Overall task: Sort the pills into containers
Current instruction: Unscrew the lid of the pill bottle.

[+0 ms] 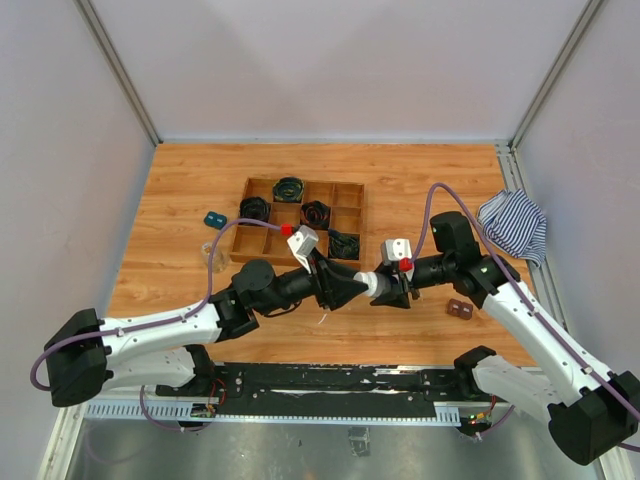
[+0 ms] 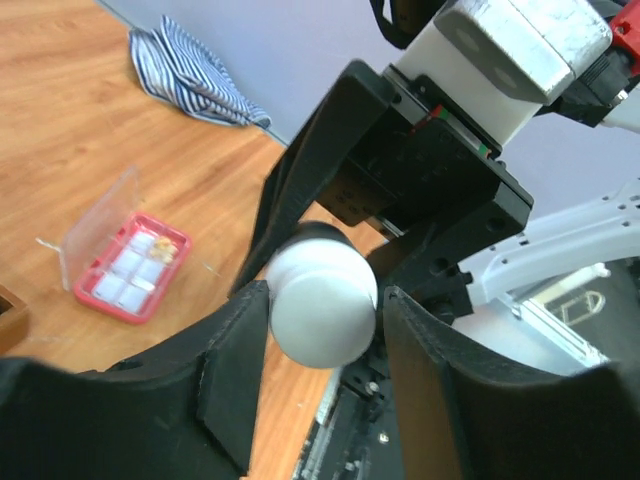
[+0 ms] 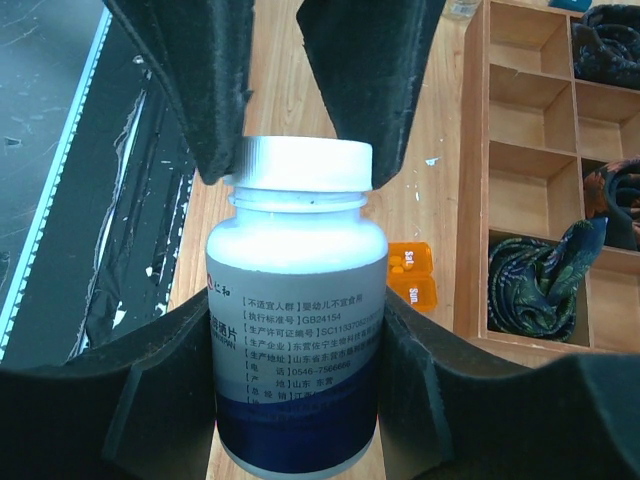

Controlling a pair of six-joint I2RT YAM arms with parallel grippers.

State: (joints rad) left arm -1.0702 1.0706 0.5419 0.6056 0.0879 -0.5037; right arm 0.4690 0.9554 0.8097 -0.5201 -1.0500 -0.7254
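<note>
A white pill bottle [image 3: 297, 270] with a blue-banded label is held off the table, and my right gripper [image 3: 297, 325] is shut on its body. The white cap [image 2: 322, 300] sits between the jaws of my left gripper [image 2: 325, 305]. One pad touches the cap, and a thin dark slit shows on the other side. The two grippers meet tip to tip above the table's near middle [image 1: 378, 286]. The pink box [image 2: 130, 265] lies open on the table with pills in its cells.
A wooden compartment tray [image 1: 300, 183] with dark patterned cloths stands at the back. A small orange pill box [image 3: 415, 275] lies next to its wall. A striped cloth [image 1: 515, 225] lies at the right edge. A small teal object [image 1: 214, 219] lies left of the tray.
</note>
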